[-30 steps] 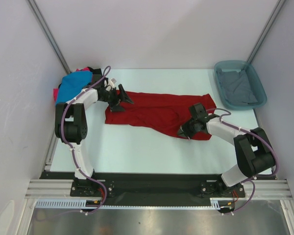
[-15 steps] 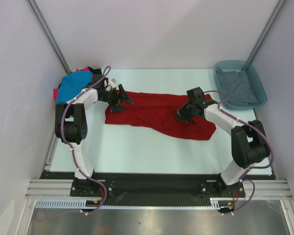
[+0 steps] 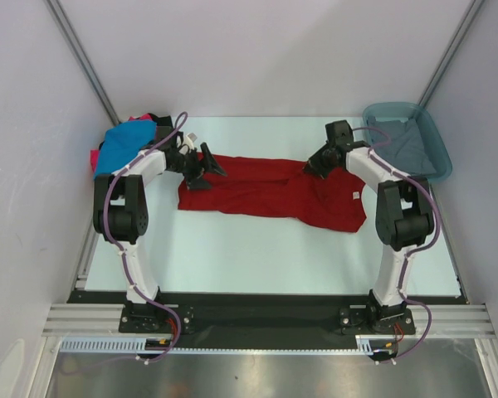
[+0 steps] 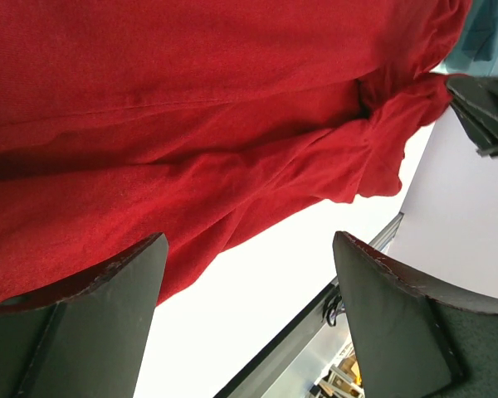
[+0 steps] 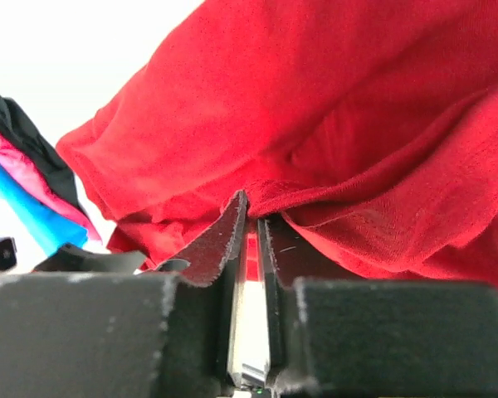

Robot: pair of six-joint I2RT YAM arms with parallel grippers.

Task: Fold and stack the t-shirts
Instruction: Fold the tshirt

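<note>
A dark red t-shirt [image 3: 266, 186] lies spread across the middle of the table, partly folded over on its right side. My right gripper [image 3: 315, 163] is at the shirt's back edge, jaws nearly together on a bunched fold of the red cloth [image 5: 357, 124]; a thin slit shows between the fingertips [image 5: 253, 207]. My left gripper [image 3: 206, 168] hovers wide open over the shirt's left end [image 4: 191, 108], with nothing between its fingers [image 4: 249, 249]. At the back left, bright blue [image 3: 120, 145], hot pink [image 3: 94, 159] and black [image 3: 153, 120] t-shirts lie in a heap.
A teal tub [image 3: 394, 105] stands at the back right with a grey t-shirt [image 3: 402, 149] inside. White walls close in on the table's left, back and right. The arms' black base rail [image 3: 257, 307] runs along the near edge.
My right gripper has swung from the shirt's front right corner up to its back edge, pulling the red cloth with it. Its jaws have parted slightly. The left arm has not moved.
</note>
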